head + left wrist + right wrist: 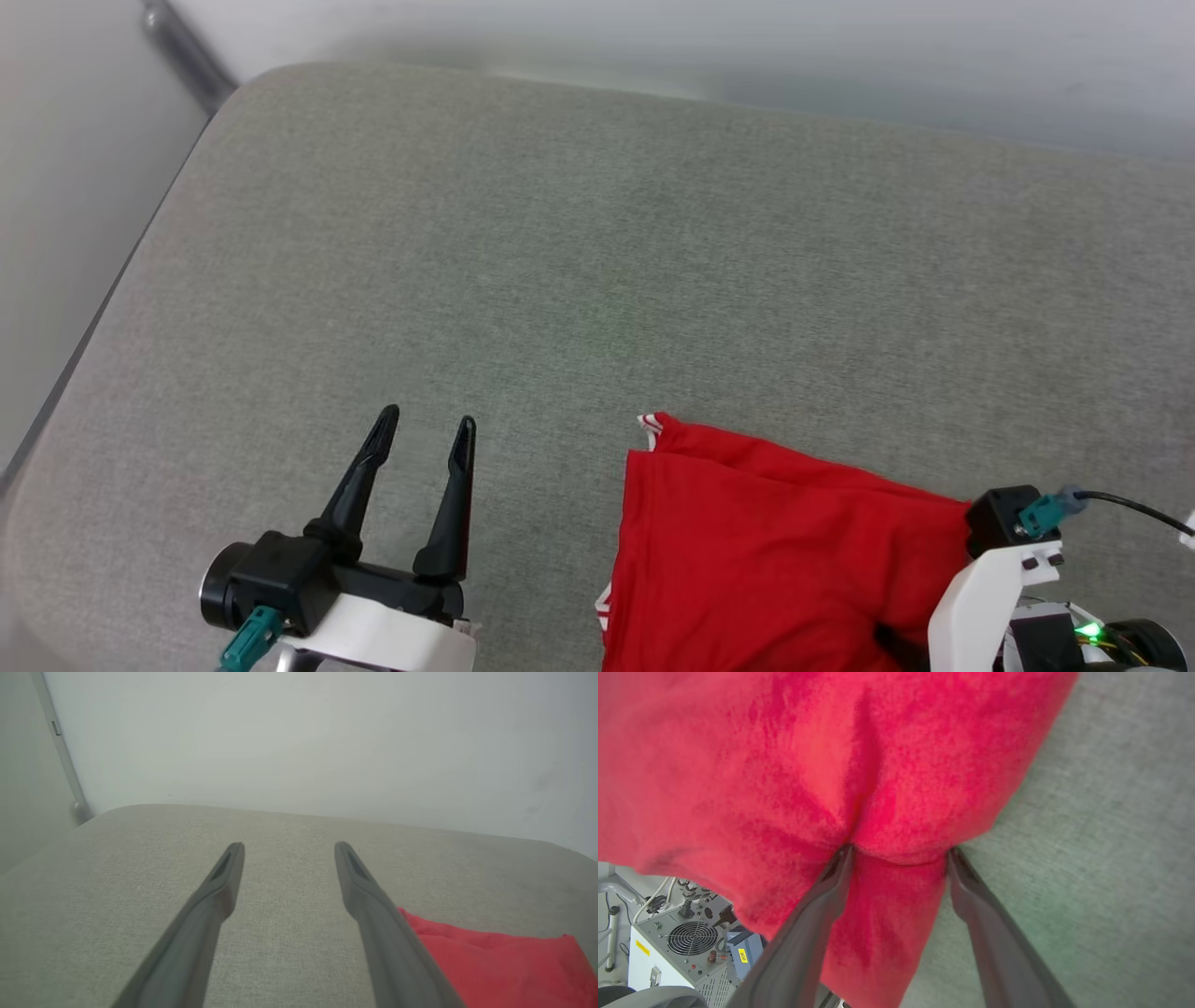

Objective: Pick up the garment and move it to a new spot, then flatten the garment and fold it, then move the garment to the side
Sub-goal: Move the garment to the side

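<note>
Lower left in the head view, the left gripper [428,417] hovers over the grey padded surface [560,233], fingers spread and empty. Bare room runs to its rounded upper-left corner. The red garment [775,541] lies lower right, at the near edge. The right wrist view adds the right gripper [900,851], fingers apart with cloth bunched between the tips.

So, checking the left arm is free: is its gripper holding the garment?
No, the left gripper is open over bare cushion, apart from the garment.
</note>
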